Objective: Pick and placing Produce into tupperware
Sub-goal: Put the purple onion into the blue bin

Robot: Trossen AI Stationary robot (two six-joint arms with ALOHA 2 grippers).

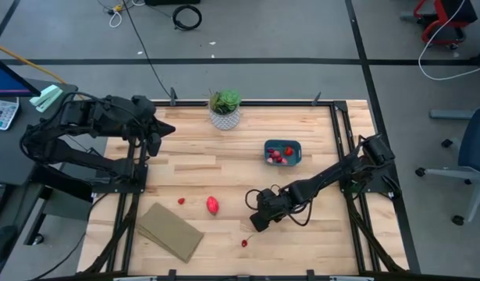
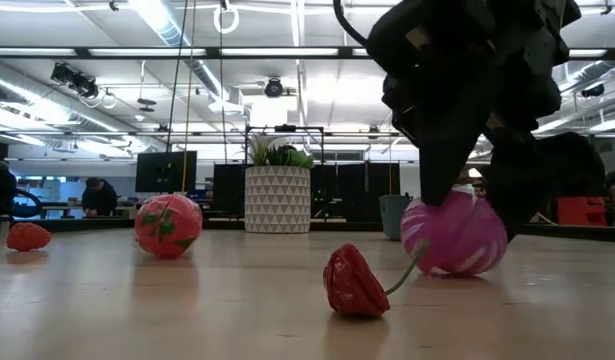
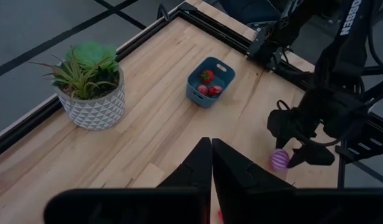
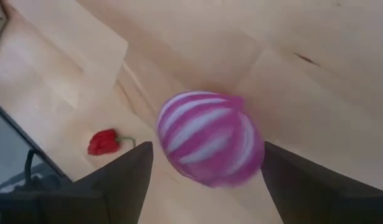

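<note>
So the purple-and-white striped piece (image 4: 210, 138) sits on the bench (image 1: 216, 172) near the front edge, a bit right of the middle, and our right gripper (image 4: 207, 171) is down over it with its jaws wide, one finger each side, not touching yet as far as we can tell. Looks set up for a straight squeeze. The teal tub (image 1: 282, 151) is back toward the right edge with some red pieces already in it. Still loose: a tiny red chili-like one (image 2: 355, 283) just beside the striped one, a bigger red fruit (image 1: 213, 205) and a small red bit (image 1: 181, 201) further left. Our left gripper (image 3: 210, 163) is parked above the left edge, jaws pinched together, empty. From overhead the arm hides the striped piece completely, and the low view cuts the gripper off at the top
</note>
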